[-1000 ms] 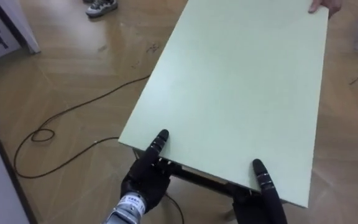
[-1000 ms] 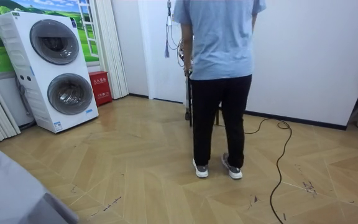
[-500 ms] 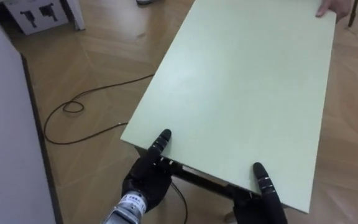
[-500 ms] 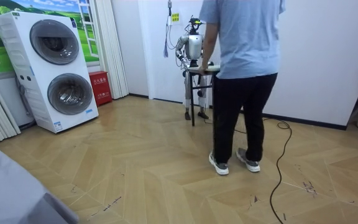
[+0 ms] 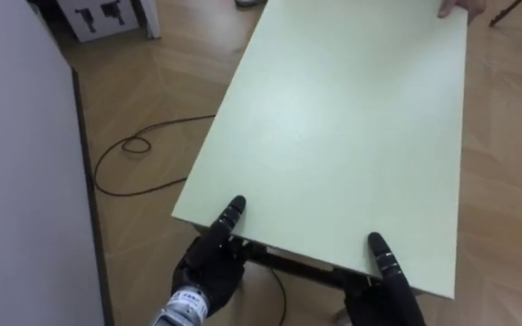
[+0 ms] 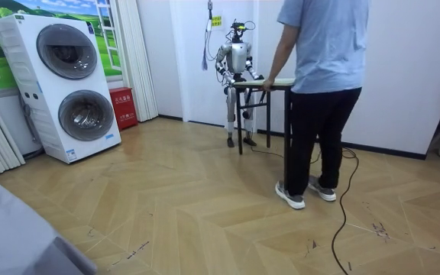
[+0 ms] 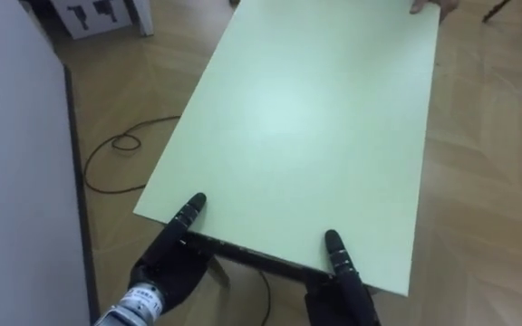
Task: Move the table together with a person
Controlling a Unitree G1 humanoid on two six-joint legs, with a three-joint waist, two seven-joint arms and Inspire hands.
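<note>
- The table (image 5: 333, 136) has a plain, pale green top, long and rectangular, running away from the robot, with nothing lying on it.
- The left hand (image 5: 211, 263) is at the near left corner. Its thumb lies flat on the top and the rest of the hand is tucked under the edge, so it clasps the table.
- The right hand (image 5: 390, 288) grips the near right corner the same way, thumb on the top and palm below the rim.
- A dark frame shows under the near edge between the two hands.
- A person's hand (image 5: 456, 7) rests on the far right corner of the top.
- The floor (image 5: 170, 91) is light wood laid in a herringbone pattern.
- A pale wall (image 5: 16, 181) rises close on the robot's left, beside the table's near corner.
- A white box (image 5: 107, 18) with black figures stands on the floor beyond the wall's end.
- In the room view the robot stands upright at the far end of the room, close to the white back wall. It is at the table's end on the room view's left.
- The person (image 6: 323, 76) stands at the other end with their back to the camera, one arm reaching to the table's edge.
- Two stacked washers (image 6: 67, 84) stand against the wall on the room view's left, well apart from the table.
- A red box (image 6: 122, 107) sits beside the washers, next to a pale curtain (image 6: 132, 53).
</note>
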